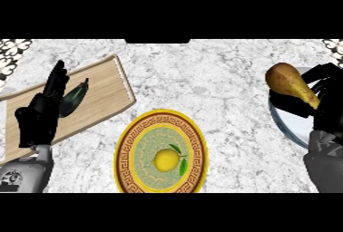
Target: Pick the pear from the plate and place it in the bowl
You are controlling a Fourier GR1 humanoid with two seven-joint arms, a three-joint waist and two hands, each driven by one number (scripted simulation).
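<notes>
- Your right hand sits at the right edge of the view, its dark fingers curled round the lower part of the pear; the fruit's brown-yellow body sticks up and to the left out of the grasp, so most of it stays visible.
- The pear appears lifted clear of the pale bowl beneath it, which suggests the pick is done and lowering and releasing it is what remains.
- The plate, gold-rimmed with a lemon pattern inside, lies low in the middle of the counter, well apart from the pear; the bowl is the pale dish at the right, already under your right hand.
- Your left hand rests open at the left edge, fingers straight and pointing up, over the wooden cutting board.
- A dark green vegetable lies on that board just beside those fingers; it plays no part here, so leave it.
</notes>
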